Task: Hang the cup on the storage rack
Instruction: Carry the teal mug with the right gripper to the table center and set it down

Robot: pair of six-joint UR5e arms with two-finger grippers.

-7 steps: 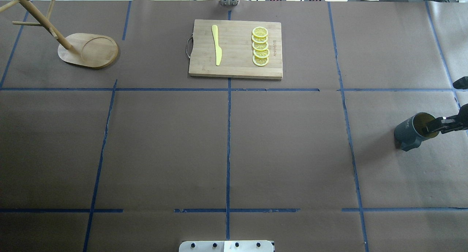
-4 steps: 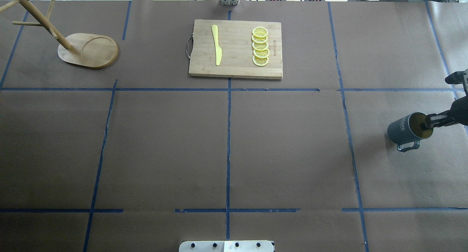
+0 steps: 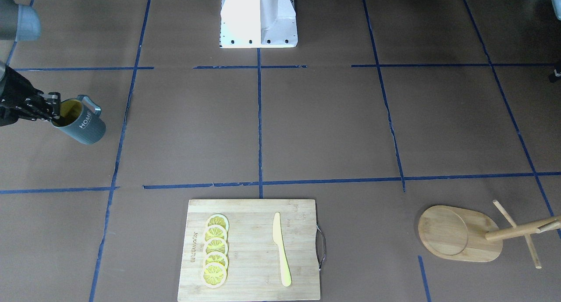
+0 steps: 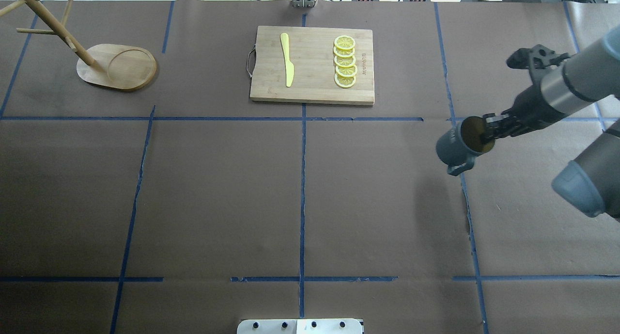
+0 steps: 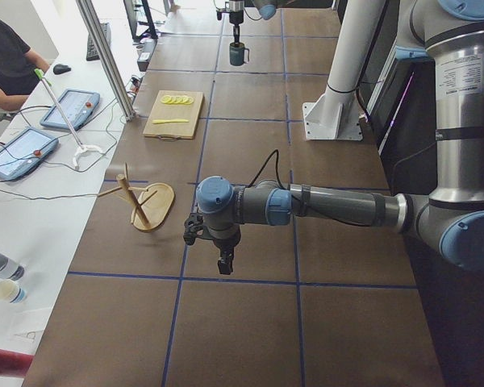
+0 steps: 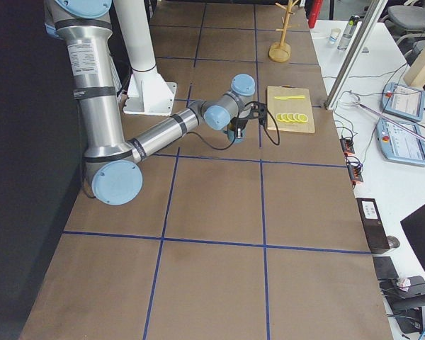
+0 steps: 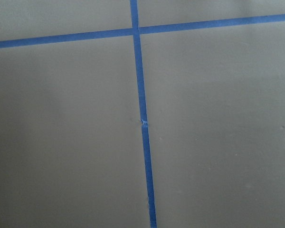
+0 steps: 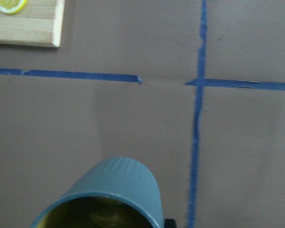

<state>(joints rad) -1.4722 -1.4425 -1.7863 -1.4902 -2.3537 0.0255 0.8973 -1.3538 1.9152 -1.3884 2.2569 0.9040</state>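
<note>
The cup (image 4: 453, 147), dark blue-grey with a yellow-green inside, hangs tilted above the table's right part, its shadow on the paper below. My right gripper (image 4: 487, 133) is shut on the cup's rim, one finger inside the mouth. The front-facing view shows the cup (image 3: 85, 126) with its "HOME" lettering and the right gripper (image 3: 55, 111) at the left edge. The right wrist view shows the cup's rim (image 8: 118, 185) from above. The storage rack (image 4: 118, 67) stands at the far left, its pegs bare. My left gripper (image 5: 224, 262) shows only in the exterior left view; it is open.
A bamboo cutting board (image 4: 315, 65) lies at the far middle with a yellow knife (image 4: 287, 60) and several lemon slices (image 4: 345, 61). Blue tape lines cross the brown paper. The robot's base plate (image 4: 300, 326) sits at the near edge.
The right arm has lifted the cup and carried it left and away from the table's right edge. The arm now reaches well into the overhead view.
</note>
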